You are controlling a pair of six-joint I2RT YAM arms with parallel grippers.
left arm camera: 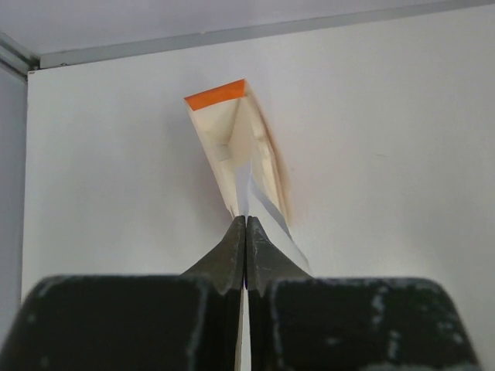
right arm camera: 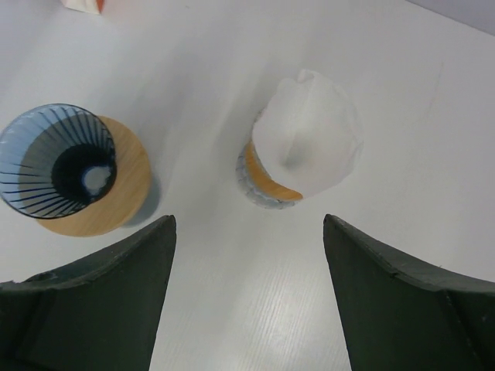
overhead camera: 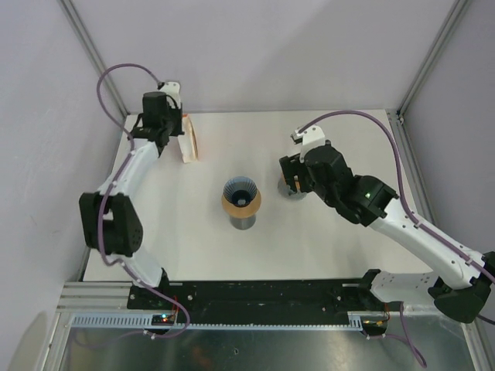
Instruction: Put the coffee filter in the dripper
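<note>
Left gripper point(left arm camera: 246, 222) clamped on coffee filter point(left arm camera: 271, 220), right gripper point(right arm camera: 247, 224) apart, near dripper point(right arm camera: 46, 154).

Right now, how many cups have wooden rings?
2: the blue dripper mid-table, and a second cup topped with white paper under the right end effector. None seem hidden.

Two white arms with black joints are trailing purple cables point(overhead camera: 124, 66): the left arm point(overhead camera: 131, 170) is wearing scuffed black fingers point(left arm camera: 228, 259), while the right arm point(overhead camera: 418, 232) is showing a small green light point(overhead camera: 369, 185) on a black housing.
</note>
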